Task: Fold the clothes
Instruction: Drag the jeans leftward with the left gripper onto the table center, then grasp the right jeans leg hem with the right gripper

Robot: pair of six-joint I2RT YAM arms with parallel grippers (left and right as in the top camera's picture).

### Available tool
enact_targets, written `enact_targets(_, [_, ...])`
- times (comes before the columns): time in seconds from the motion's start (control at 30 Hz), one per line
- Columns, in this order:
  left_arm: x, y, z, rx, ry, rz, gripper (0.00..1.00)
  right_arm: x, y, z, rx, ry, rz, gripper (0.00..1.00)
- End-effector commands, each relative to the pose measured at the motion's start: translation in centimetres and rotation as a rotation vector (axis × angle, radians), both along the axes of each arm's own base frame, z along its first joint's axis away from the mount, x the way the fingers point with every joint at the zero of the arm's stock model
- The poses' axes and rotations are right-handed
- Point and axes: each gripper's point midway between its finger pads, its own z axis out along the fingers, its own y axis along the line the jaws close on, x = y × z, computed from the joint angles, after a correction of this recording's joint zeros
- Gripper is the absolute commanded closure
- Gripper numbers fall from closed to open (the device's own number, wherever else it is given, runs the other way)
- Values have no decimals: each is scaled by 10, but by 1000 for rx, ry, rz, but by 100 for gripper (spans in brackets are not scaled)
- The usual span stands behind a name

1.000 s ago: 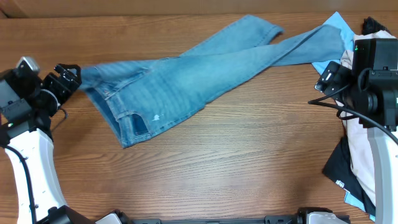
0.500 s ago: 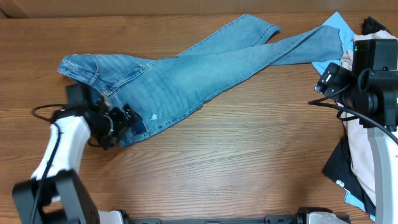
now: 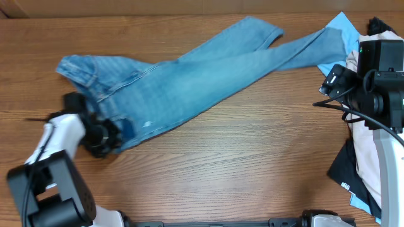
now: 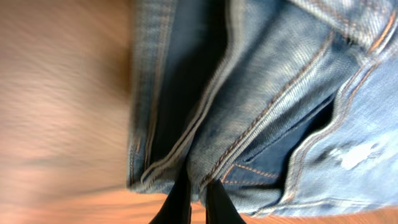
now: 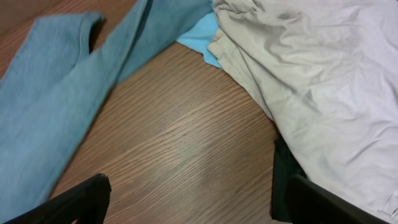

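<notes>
Pinching the waist end of the jeans point(image 3: 189, 75) on the wooden surface point(image 3: 252, 157).

Overhead: left jaws at the near corner of the waist, left arm point(image 3: 60, 133) bent low beside it. Long axis slanting from waist at left to hems at upper right. Right arm point(image 3: 382, 69) at the right edge over a beige garment point(image 3: 363, 148), right jaws near the leg ends without touching.
Left wrist, blurred: closed to a thin gap on a denim edge beside the pocket seam.
Right wrist: spread wide over bare wood, legs at upper left.
</notes>
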Motion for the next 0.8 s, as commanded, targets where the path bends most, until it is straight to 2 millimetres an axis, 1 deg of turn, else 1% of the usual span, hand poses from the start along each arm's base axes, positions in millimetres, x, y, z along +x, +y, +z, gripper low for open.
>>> enact_targets(0.0, [7, 97, 58, 222, -97, 189, 96, 5, -2, 6, -7, -23, -4, 4])
enact_targets(0.03, [7, 125, 82, 255, -146, 266, 96, 7, -2, 4, -7, -17, -4, 4])
enact_targets(0.07, [8, 138, 93, 267, -173, 306, 96, 8, -2, 2, -7, -12, -4, 4])
enact_targets(0.1, [6, 160, 109, 290, -210, 366, 93, 10, -2, -1, -6, -2, -4, 3])
enact_targets(0.13, [5, 171, 121, 288, -238, 399, 88, 12, -3, -4, -6, 9, -4, 3])
enact_targets(0.17, [4, 176, 129, 266, -264, 423, 83, 14, -2, -7, -4, 20, -3, 3])
enact_targets(0.2, [4, 176, 136, 222, -290, 433, 75, 18, 0, -13, 8, 36, 4, 3])
enact_targets(0.3, [2, 171, 134, 187, -293, 419, 71, 32, 10, -29, 62, 65, 34, 3])
enact_targets(0.33, [1, 168, 132, 187, -276, 408, 58, 38, 14, -37, 85, 81, 46, 3])
enact_targets(0.4, [2, 164, 130, 182, -270, 387, 49, 50, 21, -57, 126, 128, 64, 3])
enact_targets(0.47, [6, 159, 129, 177, -268, 369, 48, 59, 29, -80, 175, 187, 82, 3])
enact_targets(0.53, [9, 153, 129, 173, -267, 350, 48, 63, 35, -98, 213, 235, 92, 3])
enact_targets(0.57, [13, 145, 129, 169, -266, 323, 49, 68, 43, -119, 264, 291, 105, 2])
enact_targets(0.6, [16, 141, 128, 165, -265, 306, 49, 71, 49, -131, 298, 319, 114, 3])
enact_targets(0.67, [21, 131, 126, 167, -261, 265, 49, 79, 60, -153, 365, 360, 131, 3])
enact_targets(0.77, [27, 115, 120, 187, -236, 200, 49, 89, 72, -178, 440, 391, 150, 4])
